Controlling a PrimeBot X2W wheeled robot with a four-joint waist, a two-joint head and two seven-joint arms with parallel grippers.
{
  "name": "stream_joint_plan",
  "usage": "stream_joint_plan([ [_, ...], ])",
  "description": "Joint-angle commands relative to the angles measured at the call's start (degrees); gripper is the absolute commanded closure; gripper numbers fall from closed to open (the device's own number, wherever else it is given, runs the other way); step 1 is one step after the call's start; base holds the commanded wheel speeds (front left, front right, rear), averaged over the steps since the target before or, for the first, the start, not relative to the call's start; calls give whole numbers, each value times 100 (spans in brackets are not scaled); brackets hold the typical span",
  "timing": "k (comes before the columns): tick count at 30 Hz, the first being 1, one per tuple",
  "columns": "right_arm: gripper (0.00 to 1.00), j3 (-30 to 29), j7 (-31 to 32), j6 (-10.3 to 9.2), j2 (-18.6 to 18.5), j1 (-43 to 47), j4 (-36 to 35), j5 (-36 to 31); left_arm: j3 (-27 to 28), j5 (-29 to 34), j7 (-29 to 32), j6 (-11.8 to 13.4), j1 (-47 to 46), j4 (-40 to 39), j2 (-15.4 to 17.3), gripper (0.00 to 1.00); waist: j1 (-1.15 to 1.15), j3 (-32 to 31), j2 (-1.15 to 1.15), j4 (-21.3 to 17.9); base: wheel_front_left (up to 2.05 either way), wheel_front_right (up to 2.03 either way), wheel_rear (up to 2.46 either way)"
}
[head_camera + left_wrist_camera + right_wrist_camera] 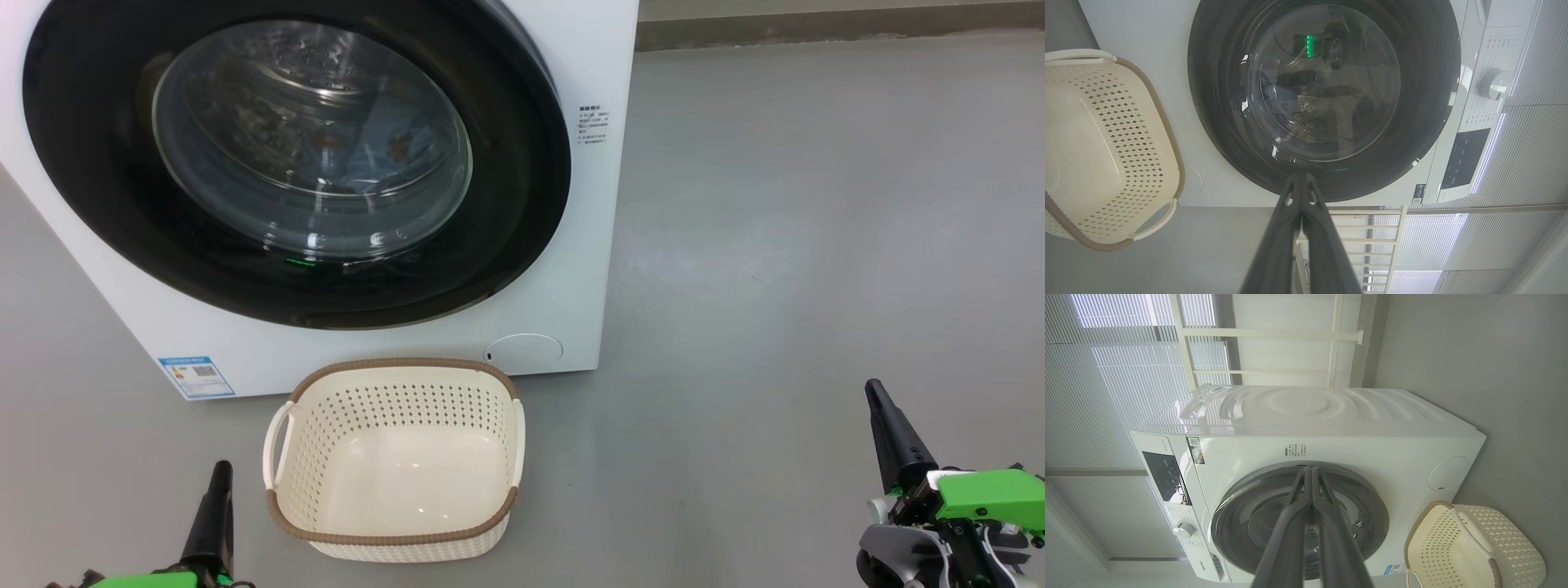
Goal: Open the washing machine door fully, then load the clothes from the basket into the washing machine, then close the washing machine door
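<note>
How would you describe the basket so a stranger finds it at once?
Find the big white washing machine with its round black-rimmed door. On the grey floor just before it stands the basket. It is cream perforated plastic with a brown rim, and empty.

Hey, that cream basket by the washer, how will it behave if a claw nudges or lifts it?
The basket looks empty and perforated, so probably very light. Low and wide on the smooth floor, it would likely slide rather than tip. Lifted by one handle loop, it would probably hang tilted yet keep its shape.
</note>
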Motion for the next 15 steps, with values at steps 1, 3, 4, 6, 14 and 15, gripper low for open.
stream_joint_plan([
  [1,100,103,30,2,-54,-116,-176,-12,190,-40,40,-40,-274,-161,48,100,0,0,0,0,0,0,0],
  [3,100,103,30,2,-54,-116,-176,-12,190,-40,40,-40,-274,-161,48,100,0,0,0,0,0,0,0],
  [4,100,103,30,2,-54,-116,-176,-12,190,-40,40,-40,-274,-161,48,100,0,0,0,0,0,0,0],
  [6,100,103,30,2,-54,-116,-176,-12,190,-40,40,-40,-274,-161,48,100,0,0,0,0,0,0,0],
  [14,100,102,31,2,-54,-116,-176,-12,189,-40,40,-40,-274,-161,48,100,0,0,0,0,0,0,0],
  [15,100,102,31,2,-54,-116,-176,-12,189,-40,40,-40,-274,-161,48,100,0,0,0,0,0,0,0],
])
